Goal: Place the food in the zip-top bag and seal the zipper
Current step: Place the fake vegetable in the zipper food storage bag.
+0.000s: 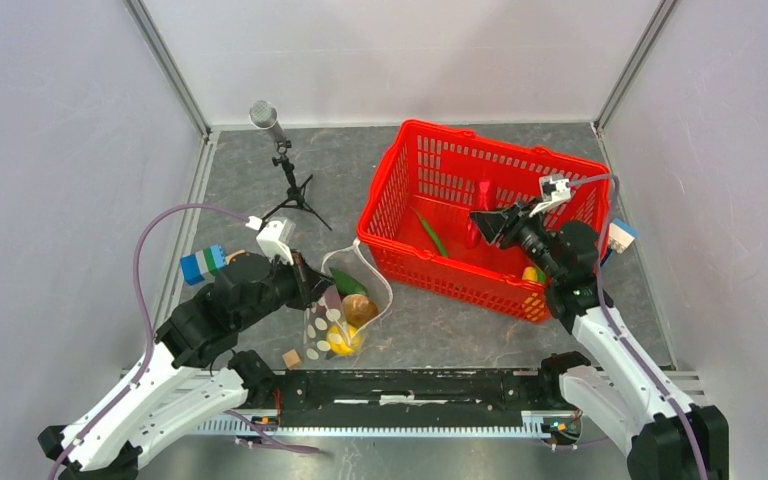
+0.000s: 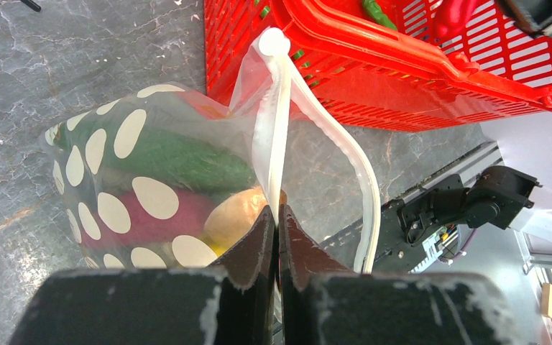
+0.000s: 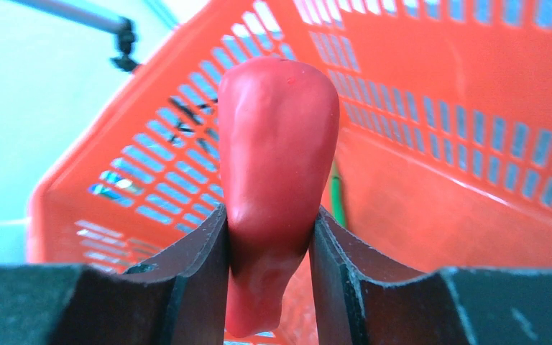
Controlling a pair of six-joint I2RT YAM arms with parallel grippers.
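Red chilli (image 3: 277, 144) lengthwise in R end effector (image 3: 269, 213) grip; L end effector (image 2: 277, 215) pinching zipper (image 2: 270, 129).

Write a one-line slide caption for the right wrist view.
Right gripper pinches the red chilli between its two fingers, with the red mesh basket walls behind it.

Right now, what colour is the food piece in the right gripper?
Red chilli, plain, no pattern. Shows best in the right wrist view.
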